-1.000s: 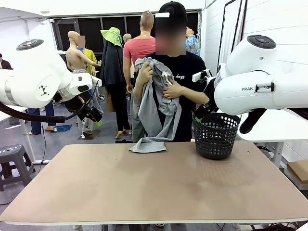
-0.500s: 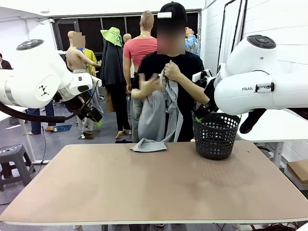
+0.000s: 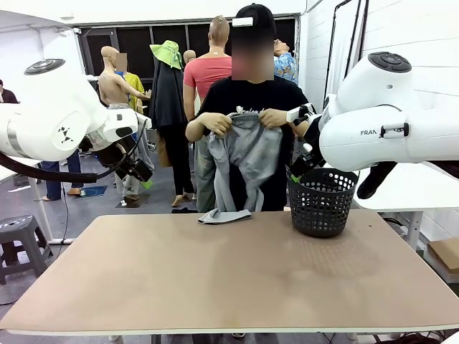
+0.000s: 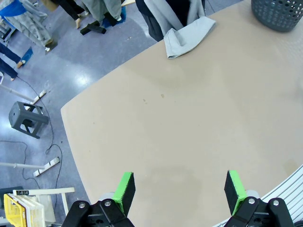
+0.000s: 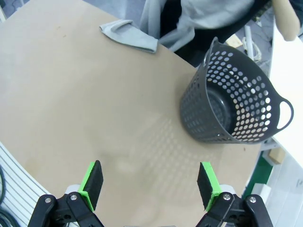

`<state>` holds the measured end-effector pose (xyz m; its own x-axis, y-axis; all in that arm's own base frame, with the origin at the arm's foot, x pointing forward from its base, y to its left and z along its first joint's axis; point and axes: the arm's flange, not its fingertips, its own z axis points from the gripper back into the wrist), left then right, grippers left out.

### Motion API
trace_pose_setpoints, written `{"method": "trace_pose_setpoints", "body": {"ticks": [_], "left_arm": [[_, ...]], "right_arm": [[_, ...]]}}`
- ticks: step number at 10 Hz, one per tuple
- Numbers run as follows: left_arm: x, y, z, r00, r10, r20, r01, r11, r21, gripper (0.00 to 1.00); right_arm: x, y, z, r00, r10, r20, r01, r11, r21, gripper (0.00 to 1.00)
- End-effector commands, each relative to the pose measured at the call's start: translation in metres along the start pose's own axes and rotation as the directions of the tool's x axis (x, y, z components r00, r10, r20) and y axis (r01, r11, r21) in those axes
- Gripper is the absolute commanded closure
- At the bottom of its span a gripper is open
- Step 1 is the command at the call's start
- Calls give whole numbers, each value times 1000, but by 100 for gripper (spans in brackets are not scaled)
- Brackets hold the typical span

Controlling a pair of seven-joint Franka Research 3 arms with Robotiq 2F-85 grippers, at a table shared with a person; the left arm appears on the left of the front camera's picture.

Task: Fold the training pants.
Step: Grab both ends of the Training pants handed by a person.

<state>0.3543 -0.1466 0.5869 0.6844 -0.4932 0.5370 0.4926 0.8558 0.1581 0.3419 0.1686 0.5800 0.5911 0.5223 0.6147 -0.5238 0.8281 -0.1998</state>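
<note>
At the far edge of the table (image 3: pixel 215 287) the person (image 3: pixel 276 97) holds the pants (image 3: pixel 247 154) up by the waistband. Both the left gripper (image 4: pixel 179 182) and right gripper (image 5: pixel 150 172) gape wide; I'd wait till they're laid flat.

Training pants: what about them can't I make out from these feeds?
- Front view: the training pants hang bunched from the person's hands, so folds hide the leg layout and which side faces us.
- Left wrist view: the top edge cuts them off above the end lying on the table.
- Right wrist view: the top edge cuts off the waistband and grip.
- Front view: the basket wall hides its inside.
</note>
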Motion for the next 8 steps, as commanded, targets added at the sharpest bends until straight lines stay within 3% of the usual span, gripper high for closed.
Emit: {"method": "trace_pose_setpoints", "body": {"ticks": [1, 8], "left_arm": [[0, 0, 0, 1000, -2, 2, 2, 1000, -11, 0], [0, 0, 0, 1000, -2, 2, 2, 1000, -11, 0]], "right_arm": [[1, -1, 1, 1000, 8, 1, -8, 1000, 1, 0], [1, -1, 1, 1000, 8, 1, -8, 1000, 1, 0]]}}
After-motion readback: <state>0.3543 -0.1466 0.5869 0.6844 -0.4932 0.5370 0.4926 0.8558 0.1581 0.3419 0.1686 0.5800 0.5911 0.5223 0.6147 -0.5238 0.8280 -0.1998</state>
